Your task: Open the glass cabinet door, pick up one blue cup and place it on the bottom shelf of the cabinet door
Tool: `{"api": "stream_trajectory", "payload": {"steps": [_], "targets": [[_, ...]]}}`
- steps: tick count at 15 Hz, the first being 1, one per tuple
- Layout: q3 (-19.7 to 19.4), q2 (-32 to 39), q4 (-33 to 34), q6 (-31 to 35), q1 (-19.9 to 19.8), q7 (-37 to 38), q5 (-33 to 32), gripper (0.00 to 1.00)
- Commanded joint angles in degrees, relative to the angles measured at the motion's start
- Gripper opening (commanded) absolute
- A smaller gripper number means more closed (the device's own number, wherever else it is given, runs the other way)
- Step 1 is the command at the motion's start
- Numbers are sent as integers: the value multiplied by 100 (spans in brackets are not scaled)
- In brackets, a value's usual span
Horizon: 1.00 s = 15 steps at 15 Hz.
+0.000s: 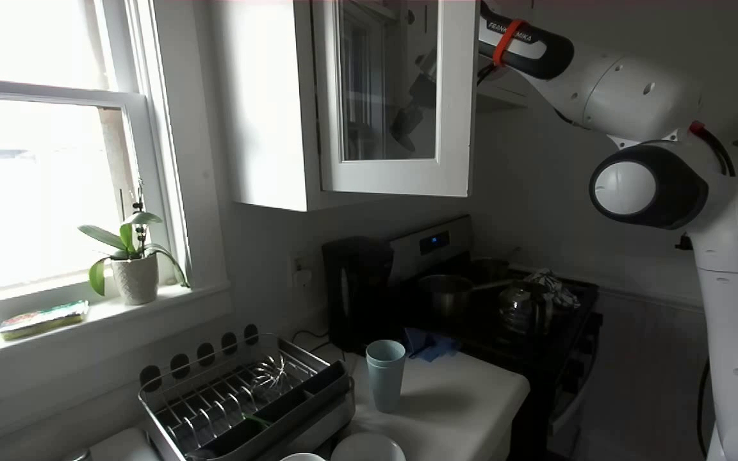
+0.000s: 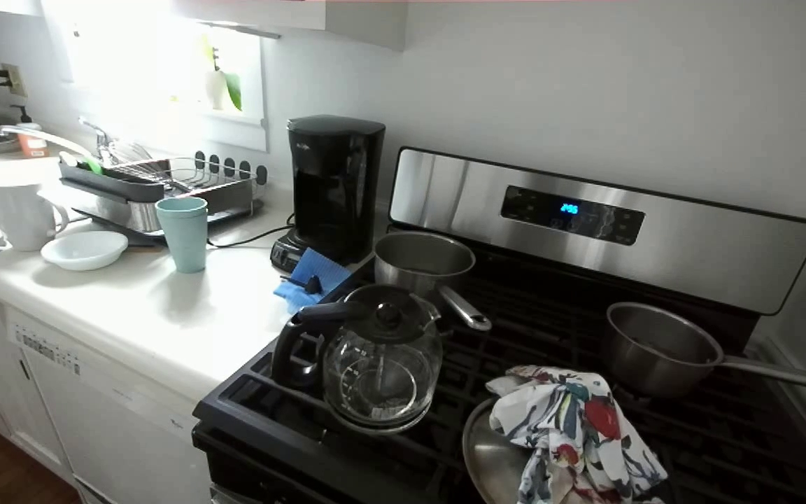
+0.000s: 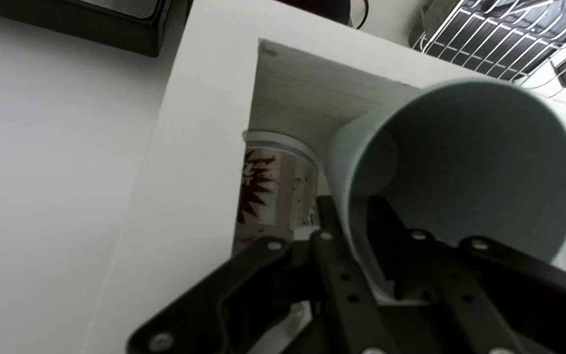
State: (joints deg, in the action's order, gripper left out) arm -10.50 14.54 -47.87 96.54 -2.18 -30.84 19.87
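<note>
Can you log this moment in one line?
glass cabinet door: open; hand: opening around side of blue cup; release: under way; another cup: upright on counter

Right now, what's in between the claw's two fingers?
The side of the cup: the wrist view shows the claw with one finger inside the cup and the other finger outside it.

The blue cup [image 3: 465, 167] shows a dull greyish blue against the black fingers [image 3: 383, 236], while the tall cup [image 2: 185, 238] over on the white bench [image 2: 235, 315] runs greener, almost teal. My eye goes to the white cloth [image 2: 581, 427], printed with red, teal and dark leafy shapes, and to a dark-red starburst [image 3: 257, 189] on the pale container [image 3: 288, 182]. An orange-red band [image 1: 508, 42] brightens the white-and-black arm [image 1: 638, 89], and blue digits [image 2: 569, 208] glow on the silvery panel [image 2: 711, 245].
</note>
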Motion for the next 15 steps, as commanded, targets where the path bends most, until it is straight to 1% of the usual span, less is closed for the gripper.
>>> {"api": "stream_trajectory", "payload": {"steps": [1,3,6,9,13,15], "targets": [[-15,55,-72,192,32,-122,-95,10],[-23,68,-50,207,26,-128,-96,0],[-21,67,-46,175,23,-132,-74,1],[-1,34,-10,-245,-3,36,22,1],[-5,41,114,-545,-42,410,127,1],[14,15,129,-619,-42,380,164,1]]}}
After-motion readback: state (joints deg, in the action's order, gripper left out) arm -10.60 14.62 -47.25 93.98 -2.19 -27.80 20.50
